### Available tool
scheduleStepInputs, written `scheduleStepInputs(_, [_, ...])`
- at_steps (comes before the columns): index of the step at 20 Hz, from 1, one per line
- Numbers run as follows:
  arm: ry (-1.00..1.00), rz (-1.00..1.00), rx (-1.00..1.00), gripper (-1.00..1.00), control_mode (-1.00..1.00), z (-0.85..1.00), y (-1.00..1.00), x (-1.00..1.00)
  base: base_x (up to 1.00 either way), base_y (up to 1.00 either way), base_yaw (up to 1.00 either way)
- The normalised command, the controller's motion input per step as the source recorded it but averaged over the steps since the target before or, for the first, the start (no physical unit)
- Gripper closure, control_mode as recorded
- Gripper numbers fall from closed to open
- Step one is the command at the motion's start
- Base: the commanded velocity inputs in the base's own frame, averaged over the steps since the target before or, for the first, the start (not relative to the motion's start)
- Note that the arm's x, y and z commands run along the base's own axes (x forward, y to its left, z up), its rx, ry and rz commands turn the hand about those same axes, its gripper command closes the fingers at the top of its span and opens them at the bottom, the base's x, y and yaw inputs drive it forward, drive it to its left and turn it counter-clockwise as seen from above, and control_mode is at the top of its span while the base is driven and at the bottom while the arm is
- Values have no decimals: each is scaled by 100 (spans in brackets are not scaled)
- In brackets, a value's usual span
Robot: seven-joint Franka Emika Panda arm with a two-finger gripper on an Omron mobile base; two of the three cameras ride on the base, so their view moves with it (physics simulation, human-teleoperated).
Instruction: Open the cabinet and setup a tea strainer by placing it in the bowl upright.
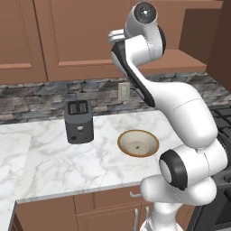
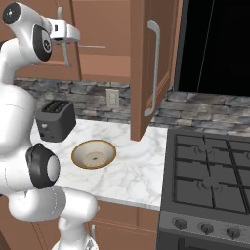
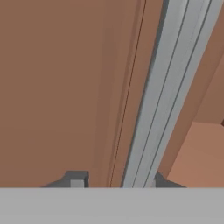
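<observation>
One bowl sits on the counter just right of the single toaster, nothing in it. Above the bowl, the gripper has its jaws wide open, straddling the left door's bar handle; they're not pinching yet. That bar looks stiff and slick, so I'd grab mid-length. The cabinet has two doors, right one open. Can't spot the tea strainer.

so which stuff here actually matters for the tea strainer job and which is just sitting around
Part of the job:
- cabinet, right door already swung open
- left door's handle, running between the gripper fingertips
- tea strainer on the inner shelf
- bowl on the counter

Just lying about:
- toaster
- stove
- wall outlet
</observation>
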Motion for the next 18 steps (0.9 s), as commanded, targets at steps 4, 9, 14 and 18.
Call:
scheduleStepInputs(4, [-3,6,9,100,-100,-4,-17,7,0,0,0])
scheduleStepInputs(9, [-3,7,15,100,-100,0,-22,11,0,0,0])
scheduleStepInputs(14, [0,0,1,100,-100,-1,1,0,0,0,0])
scheduleStepInputs(18, [0,-4,0,100,-100,0,14,-7,0,0,0])
